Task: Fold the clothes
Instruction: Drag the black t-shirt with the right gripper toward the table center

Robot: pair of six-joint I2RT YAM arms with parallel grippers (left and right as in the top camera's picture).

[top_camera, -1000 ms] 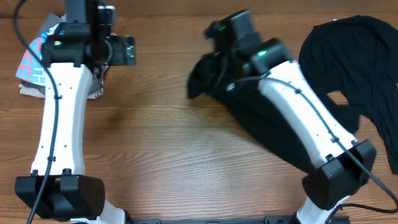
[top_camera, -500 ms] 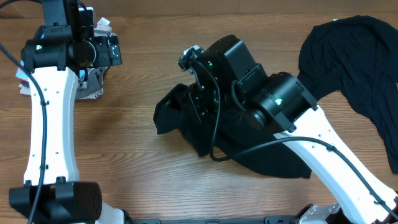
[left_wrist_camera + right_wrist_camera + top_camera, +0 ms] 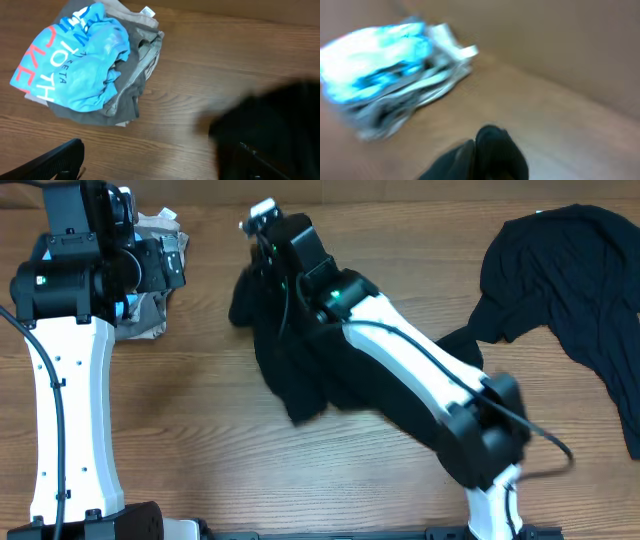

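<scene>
The right pincer [image 3: 252, 242] is closed on a bunched edge of a black T-shirt [image 3: 290, 370]. Its own wrist view, though blurred, shows dark cloth pinched at the tips. The overhead view shows the rest of the garment trailing from the grip toward the near side in a rumpled heap, partly under the right arm, on the middle of the table [image 3: 200, 450]. The shirt is not spread out, and no hem, sleeve or collar can be picked out. To the left, the left pincer [image 3: 172, 262] stands open and holds nothing. It hovers over the far-left corner, just beside a loose pile of clothes. The left wrist view shows a light blue T-shirt [image 3: 75, 65] with pink lettering lying on top of grey garments [image 3: 137, 75] in that pile. Close beside the gripped shirt, at the far right, a second black T-shirt [image 3: 560, 270] lies crumpled and untouched. The step in hand looks like bringing the gripped shirt onto open wood so it can be laid out, and folding proper has not begun. The next move probably calls for the right pincer to open and let the shirt drop onto the table. The two pincers could then draw the cloth flat between them, keeping it clear of the pile so nothing there is snagged.
</scene>
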